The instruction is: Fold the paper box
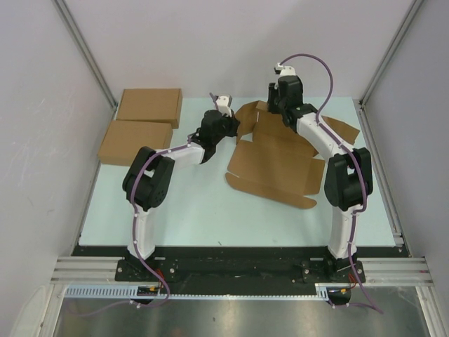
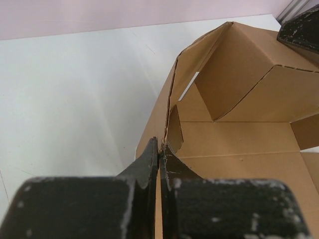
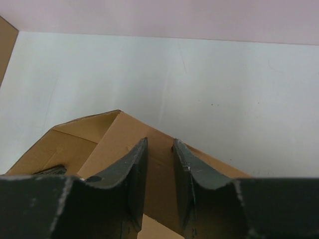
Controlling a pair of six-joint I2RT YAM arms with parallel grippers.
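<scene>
Pale tabletop (image 1: pixel 203 217) fills the overhead view, enclosed by plain white walls, with two black and white robot arms rising from the bottom edge. The paper box (image 1: pixel 277 165) lies right of centre. It is a brown cardboard sheet, partly folded, with flaps spread toward the lower right and other panels lifted at its upper and left edges. Two flat brown boxes sit in the upper left, one (image 1: pixel 149 105) just above the other (image 1: pixel 135 142), well apart from the sheet.

The left arm bends in from the lower left toward the sheet's left edge. In its wrist view the left gripper (image 2: pixel 159 147) sits at bottom centre with its fingers pressed together on the thin edge of an upright cardboard side wall. A sliver of brown shows between them. Past them the inside of the box opens to the right, with a slit in the raised wall and a tilted panel at upper right.

The right arm reaches up the right side of the frame to the sheet's upper edge. In its wrist view the right gripper (image 3: pixel 159 149) has its fingers partly apart over a raised, peaked flap. The flap's flat face shows through the gap and no edge is caught between them. Whether they touch the flap cannot be told.
</scene>
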